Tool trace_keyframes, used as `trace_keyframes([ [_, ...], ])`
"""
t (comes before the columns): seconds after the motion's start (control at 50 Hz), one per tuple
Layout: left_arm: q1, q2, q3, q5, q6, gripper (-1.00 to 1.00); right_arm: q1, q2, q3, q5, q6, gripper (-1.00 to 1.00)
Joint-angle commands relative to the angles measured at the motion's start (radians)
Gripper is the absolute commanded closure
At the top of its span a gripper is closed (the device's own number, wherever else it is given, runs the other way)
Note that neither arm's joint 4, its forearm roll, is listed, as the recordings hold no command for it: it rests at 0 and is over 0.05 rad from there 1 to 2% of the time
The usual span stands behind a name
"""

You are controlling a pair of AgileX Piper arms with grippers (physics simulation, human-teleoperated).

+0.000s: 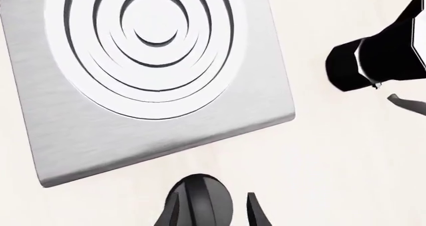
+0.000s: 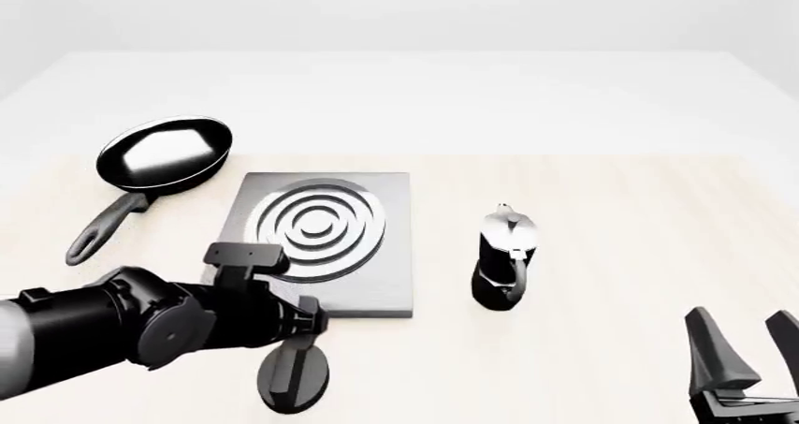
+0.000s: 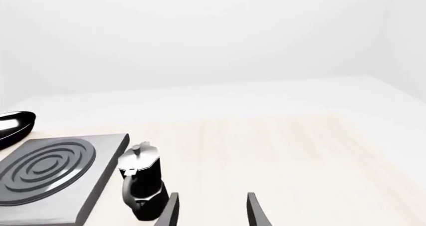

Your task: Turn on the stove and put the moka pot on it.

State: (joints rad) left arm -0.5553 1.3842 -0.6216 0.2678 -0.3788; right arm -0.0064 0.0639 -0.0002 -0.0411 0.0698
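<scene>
While the left end effector (image 2: 297, 349) sits over the round black knob (image 2: 295, 379) at the lower left of the front view, just below the near edge of the stove (image 2: 381, 255), looks engaged in the first step: switching on. Cannot tell from any view whether those fingers are clenched on the knob or merely beside it; one finger (image 1: 258, 213) shows just beside the knob in the left wrist view, apart from it. Next move probably calls for closing on the knob and twisting, then a release.

Moka pot (image 2: 504, 255) standing upright on the bench (image 2: 624, 218), just right of the stove slab in the centre of the front view, handle toward the camera, not yet on the burner rings. Right end effector (image 2: 747, 349) at the lower right corner, released, fingers spread, well apart from the pot. Frying pan (image 2: 165, 153) at the upper left, untouched.

No brands, labels or readable writing anywhere.
</scene>
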Motion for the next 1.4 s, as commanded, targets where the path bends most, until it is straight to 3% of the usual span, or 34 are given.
trace_keyframes([
  [0.02, -0.012, 0.024, 0.014, -0.026, -0.013, -1.0, 0.0, -0.005, 0.0, 0.003, 0.004, -1.0],
  [0.52, 0.006, 0.11, 0.019, -0.084, 0.011, -1.0, 0.0, -0.021, 0.0, 0.013, 0.019, -1.0],
  [1.06, -0.041, 0.169, 0.038, -0.126, -0.033, -1.0, 0.002, -0.032, 0.0, 0.019, 0.031, -1.0],
  [1.4, -0.003, 0.188, 0.042, -0.142, -0.004, -1.0, 0.004, -0.032, 0.0, 0.019, 0.036, -1.0],
])
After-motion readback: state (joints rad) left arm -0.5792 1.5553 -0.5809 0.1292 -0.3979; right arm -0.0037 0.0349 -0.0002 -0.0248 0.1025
